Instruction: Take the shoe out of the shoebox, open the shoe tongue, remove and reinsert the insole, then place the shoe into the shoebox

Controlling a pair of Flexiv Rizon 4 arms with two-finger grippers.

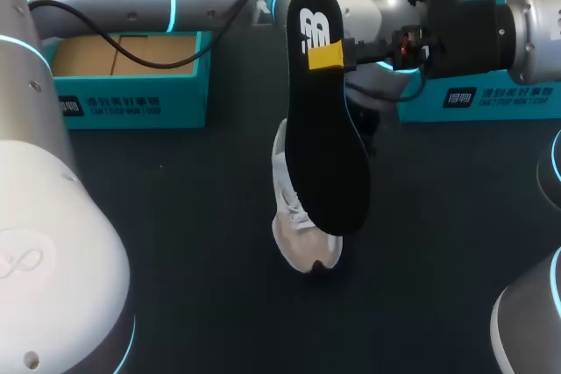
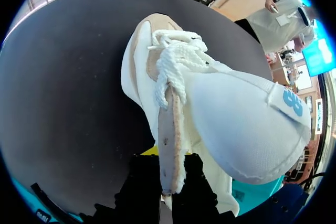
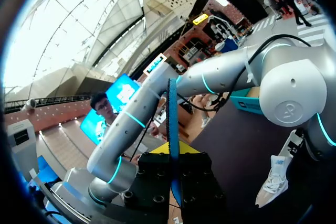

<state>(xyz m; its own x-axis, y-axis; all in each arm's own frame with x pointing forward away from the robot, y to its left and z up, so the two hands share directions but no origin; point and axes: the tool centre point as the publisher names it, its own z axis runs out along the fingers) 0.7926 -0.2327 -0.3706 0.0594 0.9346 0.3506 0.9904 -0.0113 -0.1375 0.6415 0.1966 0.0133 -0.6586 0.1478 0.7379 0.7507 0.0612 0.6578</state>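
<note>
Above the shoe (image 1: 294, 234), the right gripper (image 1: 337, 57) pinches the black insole (image 1: 329, 137) by its upper end. Its fingers are nearly closed on the thin edge, and the toe end hangs over the shoe's laces and forefoot. The left gripper (image 2: 167, 174) seems clamped on the shoe's collar rim, though its tips are mostly hidden. To reinsert well, I'd lead with the toe end under the tongue, hold the collar steady, then press the heel end flat so nothing folds. The table (image 1: 175, 243) is dark and matte. The box (image 1: 131, 98) and a 2nd teal box (image 1: 491, 98) stand well back, leaving working room.
</note>
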